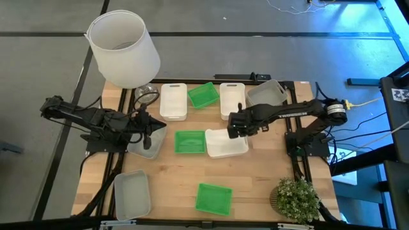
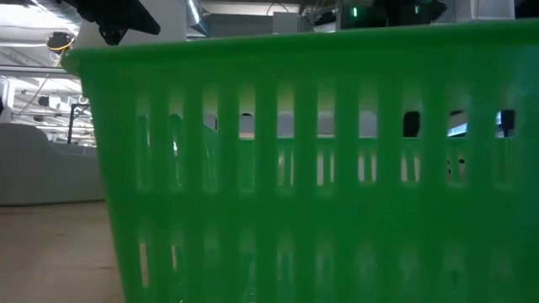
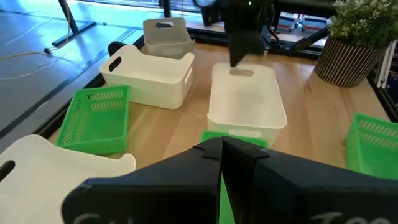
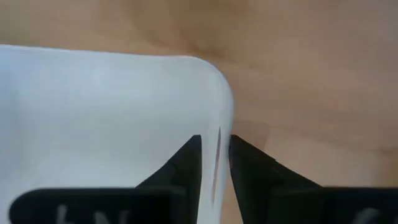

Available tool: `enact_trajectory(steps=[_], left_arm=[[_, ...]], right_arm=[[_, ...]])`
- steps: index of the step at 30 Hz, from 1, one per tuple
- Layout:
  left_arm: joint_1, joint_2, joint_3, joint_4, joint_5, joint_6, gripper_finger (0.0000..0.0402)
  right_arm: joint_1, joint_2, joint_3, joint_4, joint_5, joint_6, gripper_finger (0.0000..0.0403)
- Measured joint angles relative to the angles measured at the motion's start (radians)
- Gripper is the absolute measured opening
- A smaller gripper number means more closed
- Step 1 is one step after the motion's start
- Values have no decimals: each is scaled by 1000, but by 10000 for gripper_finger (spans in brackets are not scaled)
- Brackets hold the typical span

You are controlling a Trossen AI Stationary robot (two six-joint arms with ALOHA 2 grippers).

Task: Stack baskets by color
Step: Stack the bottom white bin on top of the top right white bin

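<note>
Several baskets rest flat on their bases on the wooden table. A white basket (image 1: 226,143) lies mid-table beside a green one (image 1: 190,142). My right gripper (image 1: 239,131) points down at the white basket's right-end wall (image 4: 221,112). It is open (image 4: 215,149), one finger inside the wall and one outside, with a narrow gap showing on each side. My left gripper (image 1: 148,131) is shut (image 3: 221,147) on nothing and hovers over a grey basket (image 1: 146,145) at the left. Two white baskets (image 1: 174,101) (image 1: 232,99), a green (image 1: 203,95) and a grey (image 1: 267,92) line the far side.
A big white lampshade (image 1: 123,48) stands at the far left corner and a potted plant (image 1: 296,198) at the near right. A grey basket (image 1: 132,193) and a green basket (image 1: 213,199) sit near the front edge; that green one (image 2: 295,168) fills the low view.
</note>
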Motion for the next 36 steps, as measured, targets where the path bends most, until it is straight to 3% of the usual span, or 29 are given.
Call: enact_trajectory(steps=[6, 11, 20, 29, 32, 36], left_arm=[[0, 37, 87, -11, 44, 62, 0], [5, 137, 239, -141, 50, 96, 0], [66, 352, 557, -410, 85, 109, 6], [115, 539, 775, -580, 130, 112, 66], [127, 592, 800, -580, 190, 196, 80], [131, 665, 806, -544, 260, 435, 84]], right_arm=[[74, -45, 180, -110, 196, -29, 80], [142, -52, 320, -212, 326, -75, 80], [213, -52, 485, -222, 372, -373, 80], [257, -51, 583, -222, 370, -556, 80], [272, -51, 609, -223, 369, -598, 80], [308, -50, 674, -224, 386, -651, 81]])
